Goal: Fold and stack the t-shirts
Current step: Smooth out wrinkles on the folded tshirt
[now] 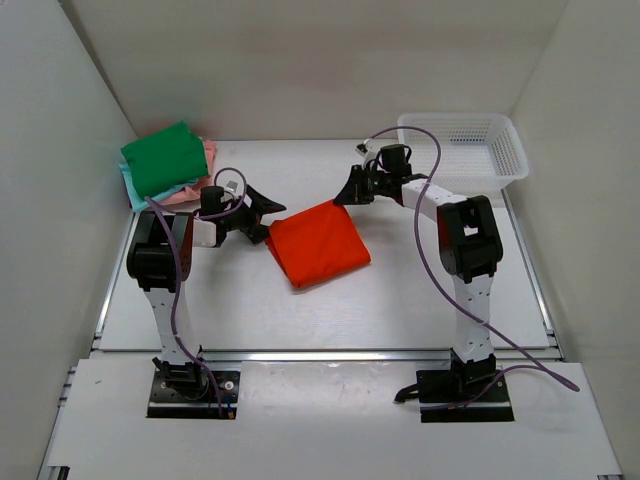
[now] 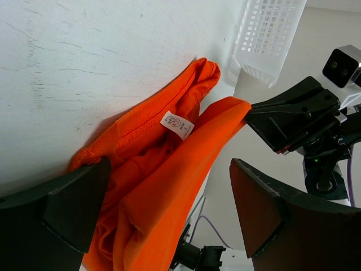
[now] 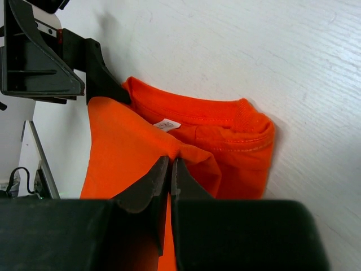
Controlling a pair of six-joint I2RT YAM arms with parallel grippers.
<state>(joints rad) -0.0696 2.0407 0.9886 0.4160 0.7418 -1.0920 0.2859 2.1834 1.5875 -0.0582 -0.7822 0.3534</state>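
White table [image 1: 420, 290] | step: folding orange shirt [image 1: 318, 243] | right gripper [image 3: 171, 169] clamped on far corner | left gripper [image 2: 169, 197] wide | next, likely: release far corner

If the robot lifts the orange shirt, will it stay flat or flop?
Probably floppy: the orange shirt sags in folds where the right end effector pinches it. Likely light, since one small pinch raises its edge. It shouldn't roll; it looks like soft cloth.

A robot lab cell: white walls [image 1: 320, 70] around a table [image 1: 400, 300] with bolted arms [image 1: 158, 262].
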